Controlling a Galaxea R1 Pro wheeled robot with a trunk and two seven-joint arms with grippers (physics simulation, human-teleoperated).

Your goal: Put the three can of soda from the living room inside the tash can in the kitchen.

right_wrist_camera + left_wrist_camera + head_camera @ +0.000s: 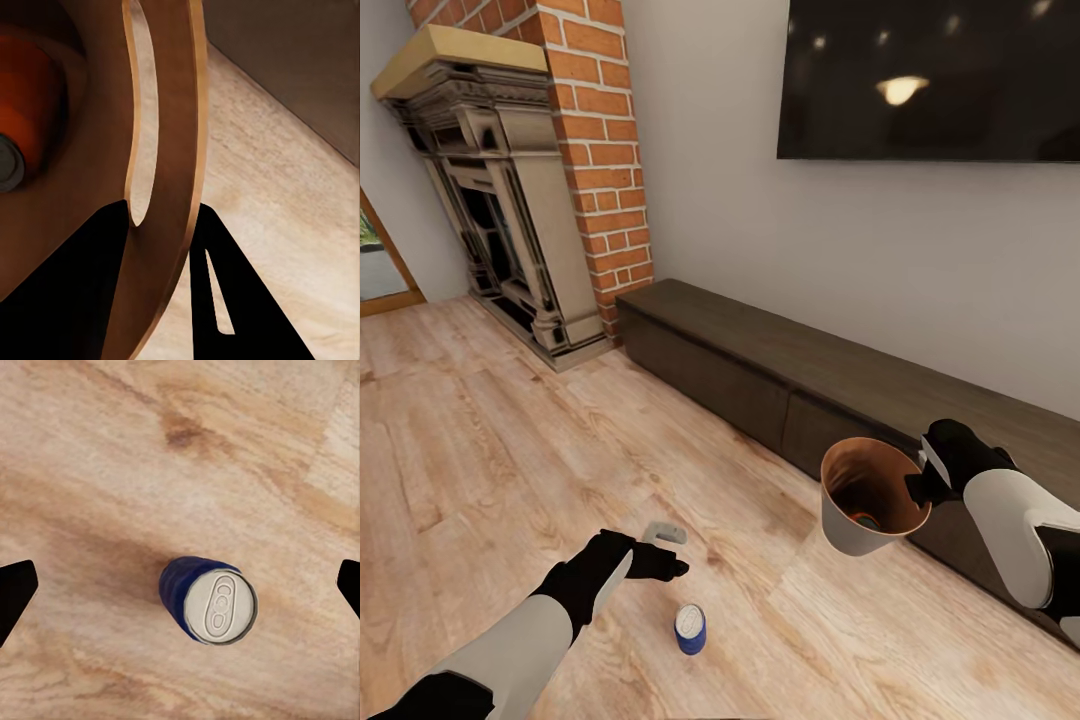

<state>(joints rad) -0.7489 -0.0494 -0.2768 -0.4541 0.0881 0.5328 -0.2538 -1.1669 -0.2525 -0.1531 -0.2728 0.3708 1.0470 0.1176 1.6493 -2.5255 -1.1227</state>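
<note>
The blue soda can (pixel 690 628) stands upright on the wooden floor (pixel 480 440) at near centre, with my left gripper (pixel 660 552) hovering just above it. In the left wrist view the can (pixel 210 598) sits between my fingertips (pixel 15 589), which are spread wide and hold nothing. The step in hand is the pick-up of this can. The next move calls for a straight descent until the fingers flank the can wall, then closure. My right gripper (pixel 920 480) is clamped on the rim of the trash can (pixel 865 500), held above the floor in front of the low dark bench (pixel 780 370). An orange can (pixel 19 112) already lies inside (I cannot confirm a second one). The blue can has a silver top and pull tab.
</note>
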